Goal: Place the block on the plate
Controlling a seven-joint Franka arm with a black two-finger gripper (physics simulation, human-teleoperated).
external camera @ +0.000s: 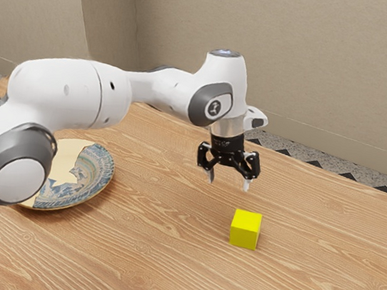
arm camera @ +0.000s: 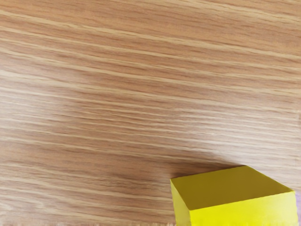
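My gripper hangs above the table in the exterior view, pointing down, its two fingers apart with nothing between them. The yellow block rests on the wood, lower than the fingertips and a little toward the exterior view's right. In the wrist view the block shows at the lower edge, partly cut off. A round plate with a blue pattern and a cream area lies at the exterior view's left, partly hidden behind the arm.
The wooden table stretches under the arm, its far edge running behind the gripper. A beige wall and a speckled floor lie beyond it. Bare wood separates the plate from the block.
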